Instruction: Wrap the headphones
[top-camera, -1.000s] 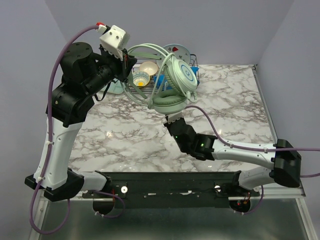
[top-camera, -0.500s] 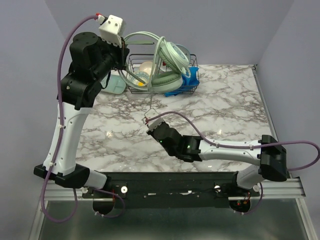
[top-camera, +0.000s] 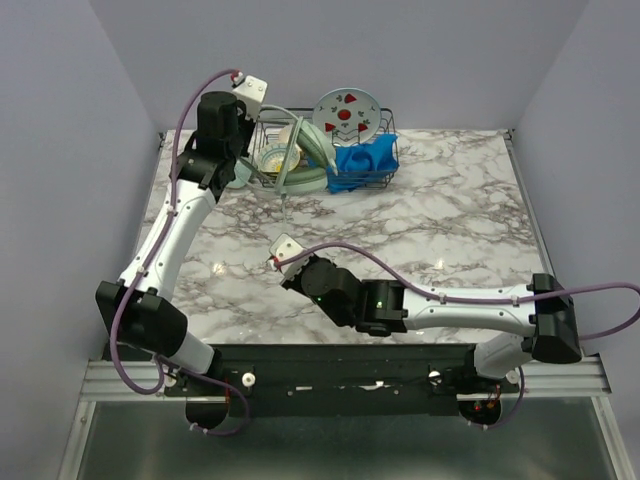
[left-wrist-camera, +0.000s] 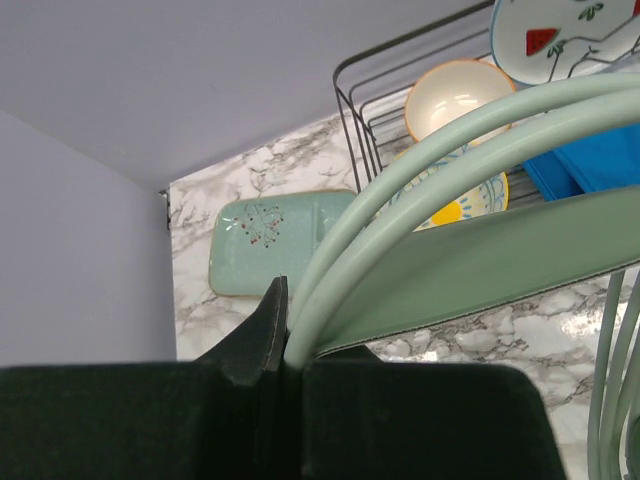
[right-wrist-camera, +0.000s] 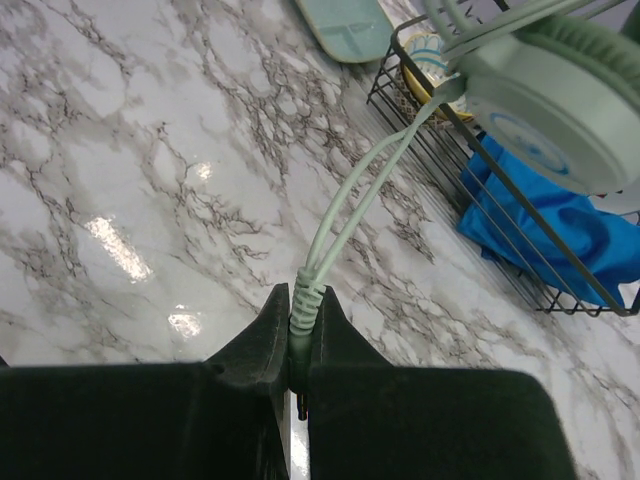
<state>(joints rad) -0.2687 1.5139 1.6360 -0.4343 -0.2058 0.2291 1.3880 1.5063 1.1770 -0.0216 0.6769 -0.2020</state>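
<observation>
The headphones are showing pale mint green, with a slim two-rail headband and round padded cups. They are hanging tilted over the left part of the rack, one cup facing out past its front wire edge. The left gripper is pinching the headband near its middle. The thin cable is running in two strands away from the rack's front, with the right gripper clamping its plug.
</observation>
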